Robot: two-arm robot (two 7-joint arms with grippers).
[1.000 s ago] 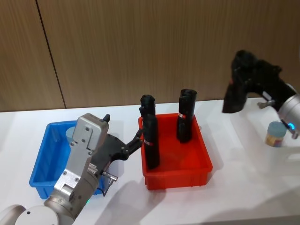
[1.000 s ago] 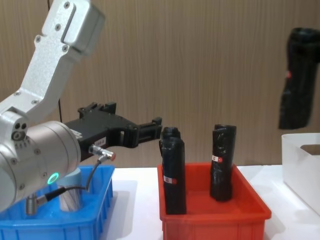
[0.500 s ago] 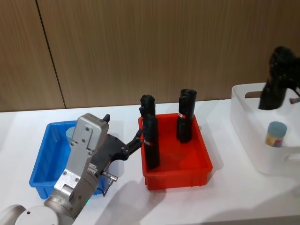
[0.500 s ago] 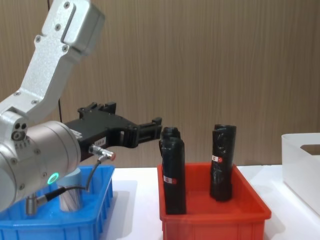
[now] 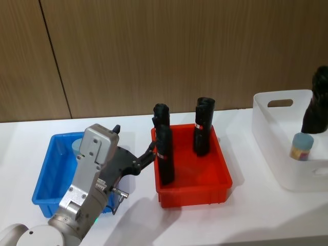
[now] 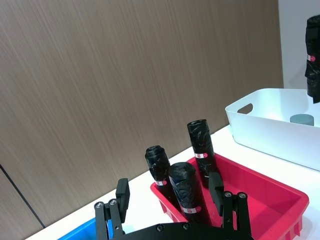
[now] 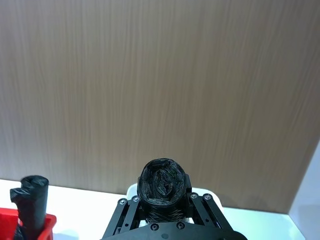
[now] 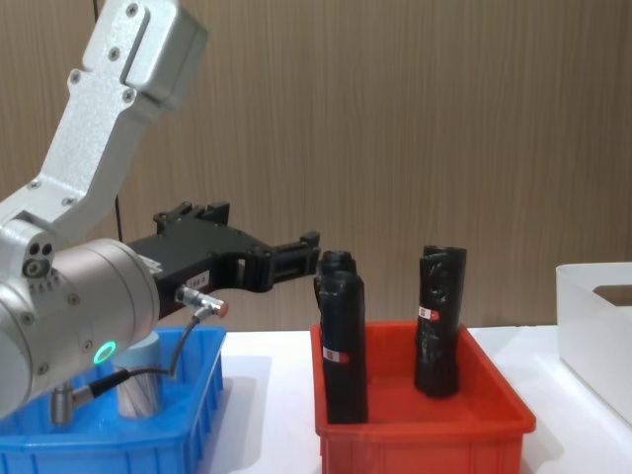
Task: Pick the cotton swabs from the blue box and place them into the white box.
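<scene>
Over the white box (image 5: 277, 148) the right gripper (image 7: 165, 206) pinches a black roll (image 5: 316, 102) — left gripper (image 6: 172, 207) spread by the blue box (image 5: 48, 177).

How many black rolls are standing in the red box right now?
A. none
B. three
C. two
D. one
B. The left wrist view shows three black rolls upright in the red box: one at the back, one on the near side and one just behind it. In the head view the front pair overlap and look like one.
</scene>
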